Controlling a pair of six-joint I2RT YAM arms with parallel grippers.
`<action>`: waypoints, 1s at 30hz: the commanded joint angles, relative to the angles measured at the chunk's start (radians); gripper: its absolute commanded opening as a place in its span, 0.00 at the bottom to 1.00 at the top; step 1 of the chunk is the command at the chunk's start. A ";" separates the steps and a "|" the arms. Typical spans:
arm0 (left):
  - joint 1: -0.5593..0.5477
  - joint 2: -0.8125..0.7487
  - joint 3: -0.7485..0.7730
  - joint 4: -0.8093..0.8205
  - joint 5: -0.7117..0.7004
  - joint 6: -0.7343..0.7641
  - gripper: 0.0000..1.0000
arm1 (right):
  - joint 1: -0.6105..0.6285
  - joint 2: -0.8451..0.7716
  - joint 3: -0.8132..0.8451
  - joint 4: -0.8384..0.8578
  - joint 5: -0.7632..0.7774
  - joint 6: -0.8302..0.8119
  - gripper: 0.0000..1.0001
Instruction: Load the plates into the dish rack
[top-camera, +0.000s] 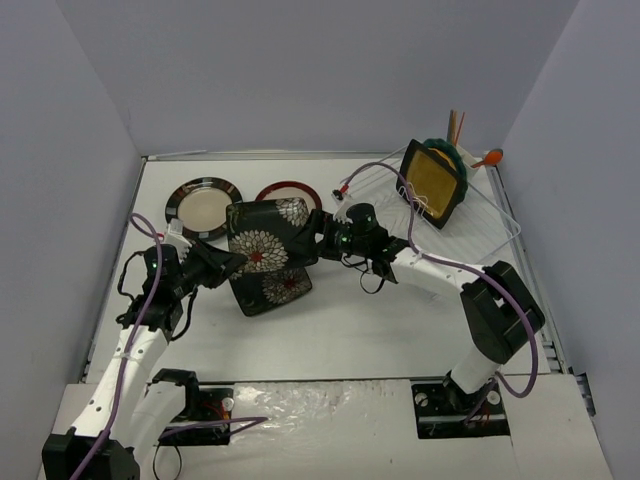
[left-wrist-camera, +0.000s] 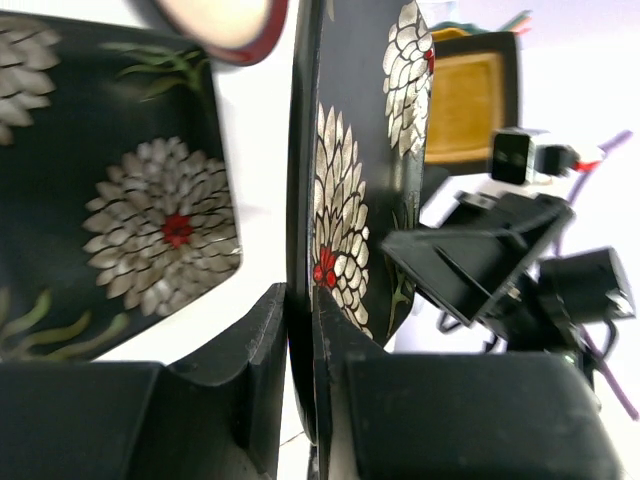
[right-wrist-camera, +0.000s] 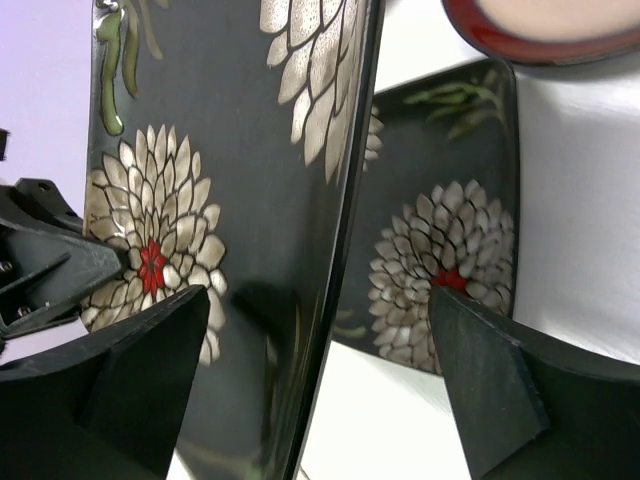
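Left gripper (top-camera: 228, 262) pinching upright black floral plate (top-camera: 268, 238), right gripper (top-camera: 322, 230) spread astride its opposite edge

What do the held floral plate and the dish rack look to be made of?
Floral plate: probably glazed ceramic, possibly melamine; glossy black face with sheen and reflections. Dish rack: thin white wire grid, likely coated metal, smooth finish.

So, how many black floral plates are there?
2. One floral plate stands on edge in the shut left gripper, the right gripper's open jaws around its far edge; the second floral plate lies flat on the table nearby. None seems hidden.
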 joint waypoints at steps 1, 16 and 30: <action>-0.005 -0.025 0.087 0.292 0.089 -0.068 0.00 | -0.013 0.006 0.081 0.123 -0.061 0.011 0.84; -0.009 -0.016 0.072 0.302 0.127 -0.043 0.00 | -0.048 -0.001 0.098 0.143 -0.110 -0.007 0.41; -0.012 0.010 0.094 0.035 0.083 0.155 0.46 | -0.085 -0.105 0.143 -0.002 -0.093 -0.181 0.00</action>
